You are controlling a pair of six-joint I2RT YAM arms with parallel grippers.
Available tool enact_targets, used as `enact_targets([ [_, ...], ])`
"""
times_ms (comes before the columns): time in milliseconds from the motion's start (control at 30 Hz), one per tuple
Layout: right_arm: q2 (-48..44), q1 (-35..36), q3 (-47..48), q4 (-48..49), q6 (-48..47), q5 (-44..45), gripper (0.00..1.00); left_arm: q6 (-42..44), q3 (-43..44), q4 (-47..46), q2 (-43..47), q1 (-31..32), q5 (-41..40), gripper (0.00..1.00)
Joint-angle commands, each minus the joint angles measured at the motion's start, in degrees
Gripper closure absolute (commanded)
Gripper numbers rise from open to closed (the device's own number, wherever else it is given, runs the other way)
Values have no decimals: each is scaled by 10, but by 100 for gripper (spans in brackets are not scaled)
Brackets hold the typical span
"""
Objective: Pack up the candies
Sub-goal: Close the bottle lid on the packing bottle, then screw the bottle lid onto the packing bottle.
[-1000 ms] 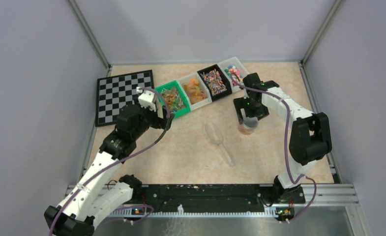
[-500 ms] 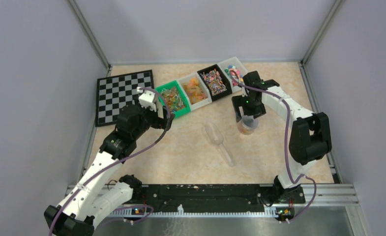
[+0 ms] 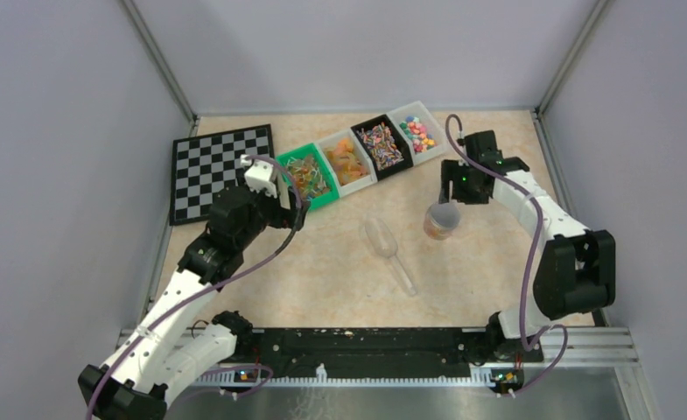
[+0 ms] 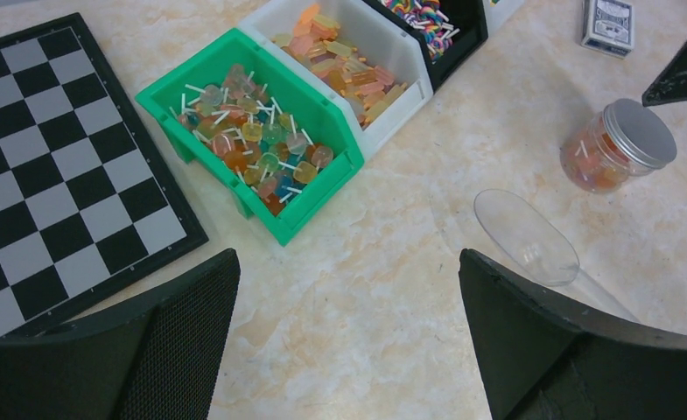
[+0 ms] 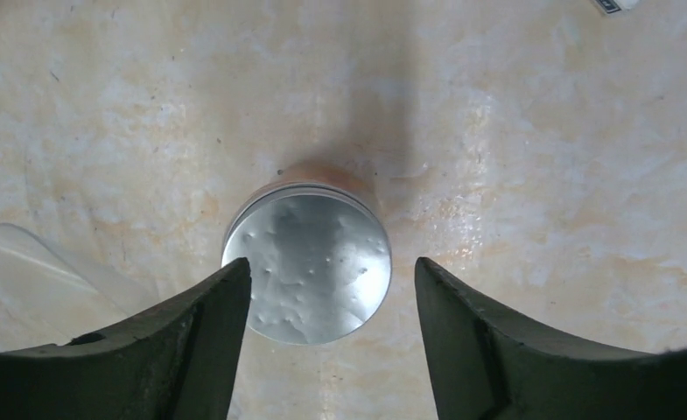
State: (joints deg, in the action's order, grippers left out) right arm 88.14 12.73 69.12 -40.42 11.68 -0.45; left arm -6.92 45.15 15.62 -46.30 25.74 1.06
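On the marbled surface (image 3: 339, 280), a small glass jar (image 3: 441, 222) stands upright with its silver lid (image 5: 307, 267) on, and the orange-red candies (image 4: 589, 166) packed inside show through its wall. The right claw (image 5: 329, 271) hangs directly above that lid with its jaws open; they grip nothing. Just left of the jar lies a clear plastic scoop (image 3: 389, 249), on its side and apart from it. Toward the far edge, four bins sit in a slanted row, touching one another: a green bin (image 3: 307, 175) of wrapped sweets on white sticks, a white bin (image 3: 350, 160) of orange pieces, a black bin (image 3: 382, 144) of striped multicoloured ones, and a second white bin (image 3: 417, 131) of mixed round sweets. A chessboard (image 3: 220, 168) lies flat just left of the green bin. The left claw (image 4: 344, 280) hovers near the green bin with its jaws wide apart and nothing between them. A small card box (image 4: 606, 24) lies beyond the jar.
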Motion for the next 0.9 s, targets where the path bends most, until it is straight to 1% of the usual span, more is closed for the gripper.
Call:
enact_targets([
  [0, -72, -41, -49, 93, 37, -29, 35, -56, -32, -42, 1, 4, -21, 1],
  [67, -97, -70, -78, 128, 52, -65, 38, -61, -54, -84, -1, 5, 72, 1],
  [167, -131, -98, -132, 193, 72, -99, 39, -74, -36, -92, -33, 5, 153, 5],
  [200, -140, -105, -149, 208, 82, -103, 42, -83, -18, -83, -53, 5, 165, 6],
  [267, -156, -125, -183, 240, 104, -125, 52, -94, 22, -65, -93, 5, 199, 7],
  [300, -162, -145, -201, 260, 116, -144, 54, -95, 46, -64, -113, 5, 225, 9],
  [333, -170, -157, -219, 278, 128, -169, 54, -105, 63, -65, -132, 5, 254, 13],
  [367, -174, -168, -239, 302, 140, -185, 51, -130, 74, -74, -157, 5, 279, 17],
  [433, -178, -183, -269, 343, 158, -218, 50, -179, 89, -115, -194, 5, 329, 24],
  [500, -180, -193, -292, 377, 173, -240, 50, -234, 95, -165, -232, 8, 361, 29],
  [567, -182, -199, -306, 391, 179, -246, 50, -262, 105, -198, -267, 20, 364, 31],
  [700, -188, -204, -324, 400, 176, -252, 49, -256, 155, -195, -346, 64, 320, 31],
  [800, -186, -209, -334, 423, 174, -265, 49, -263, 191, -209, -410, 97, 304, 32],
  [867, -188, -217, -343, 435, 170, -278, 50, -277, 208, -232, -452, 111, 303, 34],
])
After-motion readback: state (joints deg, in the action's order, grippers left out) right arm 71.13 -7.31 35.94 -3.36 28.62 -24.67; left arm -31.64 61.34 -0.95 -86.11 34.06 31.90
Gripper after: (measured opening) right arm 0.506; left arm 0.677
